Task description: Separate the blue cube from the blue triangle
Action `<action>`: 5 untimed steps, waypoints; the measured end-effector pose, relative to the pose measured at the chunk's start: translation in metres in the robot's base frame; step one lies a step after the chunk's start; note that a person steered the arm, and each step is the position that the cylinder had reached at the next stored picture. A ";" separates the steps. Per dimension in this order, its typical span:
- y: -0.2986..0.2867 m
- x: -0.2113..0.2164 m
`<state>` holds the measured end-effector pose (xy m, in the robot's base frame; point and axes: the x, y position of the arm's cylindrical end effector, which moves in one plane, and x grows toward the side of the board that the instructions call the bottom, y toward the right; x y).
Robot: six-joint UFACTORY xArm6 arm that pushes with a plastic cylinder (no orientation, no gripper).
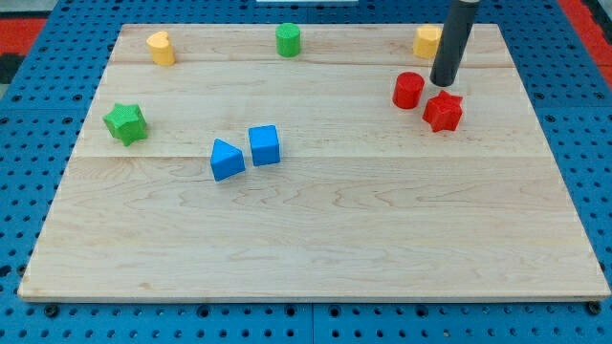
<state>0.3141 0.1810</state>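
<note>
Wood counter (316, 258) carries all blocks; no container is on it, and a blue pegboard (29, 191) lies around it. Nearest to the view's bottom, a wide bare band of wood runs along the counter's edge. Above it, left of centre, the blue triangle (227, 160) and the blue cube (265, 145) stand just beside each other, with a thin gap, the cube on the view's right. The triangle's narrow end points to the view's top; the cube is turned a little. Free wood is on all their sides. Further left is a green star (125, 123). Toward the view's right, well apart, my tip (443, 84) is just behind a red star, to the right of a red cylinder (408, 90). At the far edge stand a yellow block (161, 48), a green cylinder (288, 40) and another yellow block (426, 41). Jaws: the rod has none.
</note>
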 end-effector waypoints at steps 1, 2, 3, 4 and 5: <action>0.002 0.000; 0.070 0.001; 0.088 0.025; 0.067 0.032; 0.037 0.032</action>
<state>0.3463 0.2176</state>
